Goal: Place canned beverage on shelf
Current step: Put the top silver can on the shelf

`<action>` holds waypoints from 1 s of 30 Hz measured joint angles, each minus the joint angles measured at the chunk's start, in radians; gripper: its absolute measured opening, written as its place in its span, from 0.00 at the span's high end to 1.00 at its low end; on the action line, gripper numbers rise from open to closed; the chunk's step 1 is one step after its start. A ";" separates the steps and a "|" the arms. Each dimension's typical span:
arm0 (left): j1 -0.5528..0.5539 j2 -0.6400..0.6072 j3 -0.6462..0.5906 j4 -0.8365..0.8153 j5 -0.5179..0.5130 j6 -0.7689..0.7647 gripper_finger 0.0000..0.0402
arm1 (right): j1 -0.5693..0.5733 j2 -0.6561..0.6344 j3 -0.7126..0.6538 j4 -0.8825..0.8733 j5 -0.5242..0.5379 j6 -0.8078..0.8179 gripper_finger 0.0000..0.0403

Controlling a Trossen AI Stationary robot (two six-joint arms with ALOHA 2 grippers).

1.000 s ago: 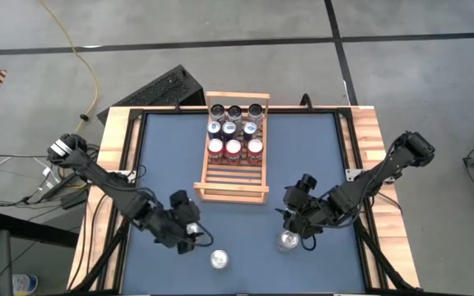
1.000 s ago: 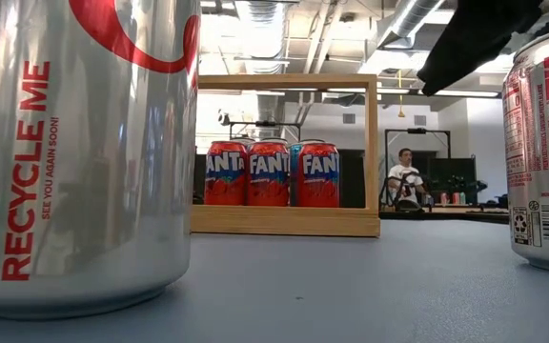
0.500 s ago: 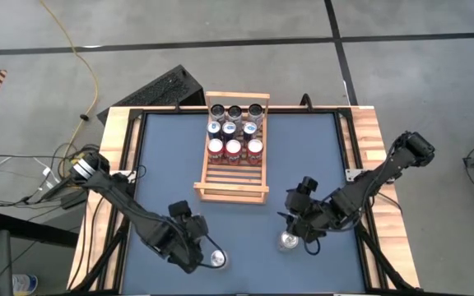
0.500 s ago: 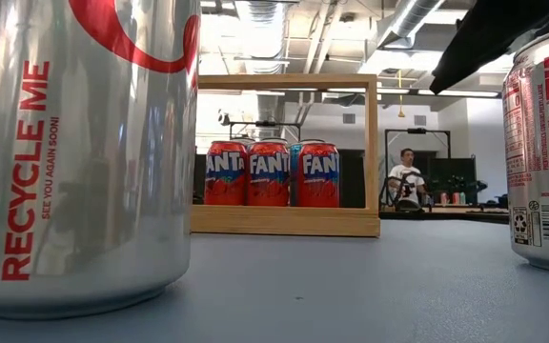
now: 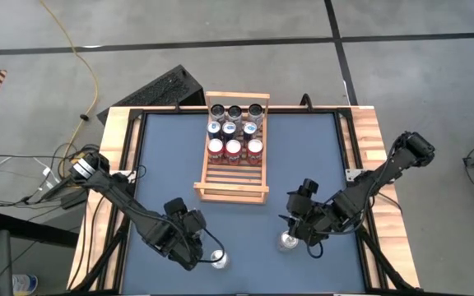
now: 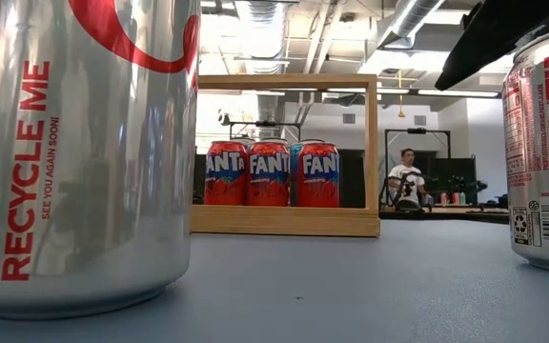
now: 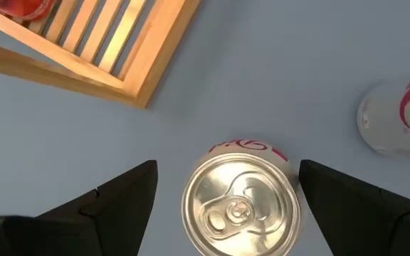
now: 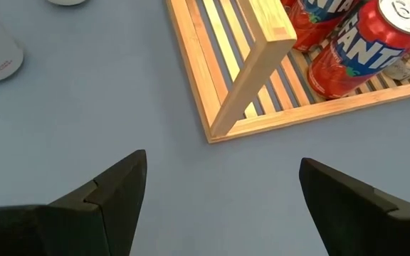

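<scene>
A silver can (image 5: 219, 260) stands upright near the table's near edge; it also shows in the left wrist view (image 7: 239, 208) and large in the low view (image 6: 74, 152). My left gripper (image 5: 206, 249) is open above another silver can, left of and beyond it, one finger on either side of its top (image 7: 228, 174), touching nothing. A third silver can (image 5: 287, 241) stands upright to the right (image 6: 546, 143). My right gripper (image 5: 295, 222) is open and empty just beyond that can (image 8: 223, 160). The light-wood slatted shelf (image 5: 233, 177) lies at the far middle.
Several cans stand on the shelf's far half, with a row of red Fanta cans (image 5: 234, 149) nearest me (image 6: 270, 174). The shelf's near slats (image 8: 226, 43) are bare. Blue table surface (image 5: 245, 222) lies between the shelf and the silver cans. A person sits far behind (image 6: 406, 176).
My left gripper has turned and moved slightly, from beside the left silver can to over its top, staying open. The cans have stayed where they were.
</scene>
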 joint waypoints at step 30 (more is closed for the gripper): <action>0.001 0.006 -0.085 0.061 0.147 0.207 0.27 | 0.001 0.000 0.000 -0.001 -0.008 0.002 0.16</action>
